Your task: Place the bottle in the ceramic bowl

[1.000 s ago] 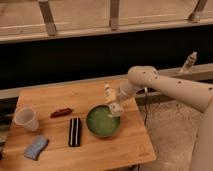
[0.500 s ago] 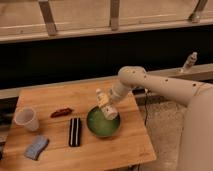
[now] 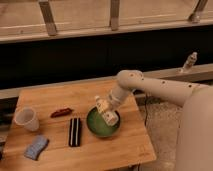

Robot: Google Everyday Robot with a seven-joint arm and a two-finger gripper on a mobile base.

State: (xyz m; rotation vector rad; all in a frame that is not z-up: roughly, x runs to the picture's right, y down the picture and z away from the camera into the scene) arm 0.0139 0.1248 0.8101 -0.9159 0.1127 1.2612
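The gripper (image 3: 105, 111) hangs low over the ceramic bowl (image 3: 101, 123), and the bottle (image 3: 110, 117) sits right at its tip, clamped between the fingers, tilted, its lower end inside the bowl's upper right rim. Whether it touches the glaze, cannot tell. 1 bottle in play, 1 green bowl beneath it. The white arm (image 3: 150, 87) slopes up and away to the right, off the table's right side.

Left of the claw, just beside the bowl, lies 1 black bar (image 3: 74, 131), lengthwise. Further left and slightly back, 1 small red item (image 3: 61, 112). Well left, 1 translucent cup (image 3: 26, 119) stands upright, and 1 blue cloth (image 3: 36, 147) lies by the front left corner.

The wooden table (image 3: 125, 147) has bare board in front of the bowl; its right edge is near. Far right on the ledge, 1 slim clear bottle (image 3: 189, 62).
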